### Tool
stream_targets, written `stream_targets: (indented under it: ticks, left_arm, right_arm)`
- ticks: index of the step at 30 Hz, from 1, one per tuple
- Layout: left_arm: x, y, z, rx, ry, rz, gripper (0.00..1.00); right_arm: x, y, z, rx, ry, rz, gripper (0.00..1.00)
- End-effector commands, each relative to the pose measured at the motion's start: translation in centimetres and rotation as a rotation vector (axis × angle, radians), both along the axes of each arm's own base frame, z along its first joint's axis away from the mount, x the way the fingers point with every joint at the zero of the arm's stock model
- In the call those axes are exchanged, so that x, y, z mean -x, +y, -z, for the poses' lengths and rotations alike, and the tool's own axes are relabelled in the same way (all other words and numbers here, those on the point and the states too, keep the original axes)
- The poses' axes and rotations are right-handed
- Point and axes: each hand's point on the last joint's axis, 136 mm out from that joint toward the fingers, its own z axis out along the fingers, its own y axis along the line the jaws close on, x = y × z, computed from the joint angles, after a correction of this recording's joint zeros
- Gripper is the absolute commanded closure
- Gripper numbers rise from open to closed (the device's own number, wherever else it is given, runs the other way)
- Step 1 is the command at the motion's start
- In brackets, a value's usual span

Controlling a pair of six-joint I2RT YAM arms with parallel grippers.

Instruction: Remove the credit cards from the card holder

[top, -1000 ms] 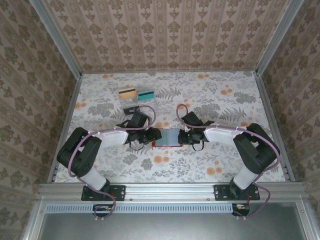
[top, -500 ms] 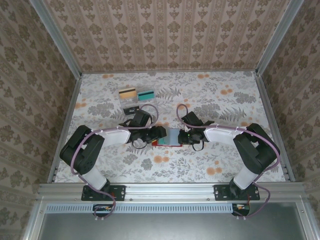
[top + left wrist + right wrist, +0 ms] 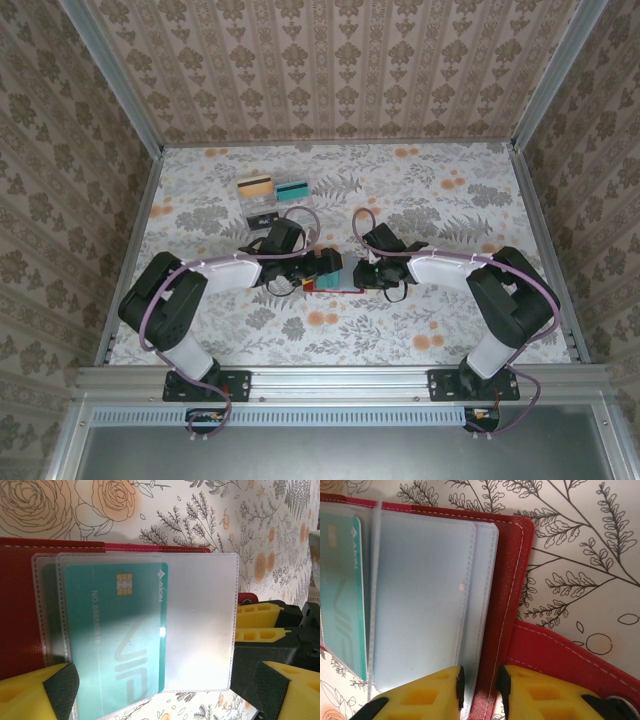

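- Holder [image 3: 20, 610] lies open and flat mid-table betw. both claws; long axis runs left-right in top view.
- L claw [image 3: 327, 264]: jaws wide, holding nothing, over clear sleeves [image 3: 200, 620].
- L wrist cam: teal card [image 3: 120, 630] in a sleeve, long axis up-down, chip end up.
- R claw [image 3: 366, 272]: narrow gap at holder's red edge; can't tell if it grips.
- Far left: tan card [image 3: 256, 186] and 2nd teal card [image 3: 293, 189] side by side, by tray [image 3: 262, 212].
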Motion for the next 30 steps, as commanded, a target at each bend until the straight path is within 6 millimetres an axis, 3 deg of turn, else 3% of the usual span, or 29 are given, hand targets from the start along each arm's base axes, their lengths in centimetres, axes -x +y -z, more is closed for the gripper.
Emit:
stream_targets:
  ticks: [1, 9, 12, 14, 18, 22, 25, 30]
  left_arm:
    - [-0.2, -0.1, -1.2, -0.009, -0.036, 0.021, 0.05]
    - [-0.9, 2.1, -2.2, -0.071, -0.065, -0.01, 0.09]
    - [-1.1, 3.4, -1.9, -0.095, -0.067, -0.033, 0.14]
    - [-1.1, 3.9, -1.4, -0.104, -0.056, -0.043, 0.23]
    - [-1.1, 4.3, -0.2, -0.133, -0.031, -0.043, 0.58]
    - [-1.1, 4.3, 0.8, -0.157, -0.011, -0.04, 0.89]
    - [-1.0, 4.3, 1.6, -0.168, 0.008, -0.031, 0.99]
    - [-0.6, 4.8, 2.9, -0.202, 0.043, -0.035, 1.0]
  right_arm:
    - [1.0, -0.8, 0.5, 0.035, 0.032, 0.015, 0.69]
    - [-0.3, -1.5, -3.1, 0.009, -0.06, 0.045, 0.66]
    - [-0.9, -0.6, -5.0, -0.045, -0.097, 0.028, 0.65]
    - [-1.2, 0.4, -6.0, -0.093, -0.108, 0.018, 0.65]
    - [-1.9, 2.7, -7.4, -0.204, -0.099, -0.004, 0.7]
    - [-2.3, 4.4, -7.3, -0.27, -0.057, -0.004, 0.75]
    - [-2.5, 5.1, -6.6, -0.301, -0.022, 0.004, 0.78]
    - [-2.7, 6.1, -5.1, -0.334, 0.036, 0.024, 0.82]
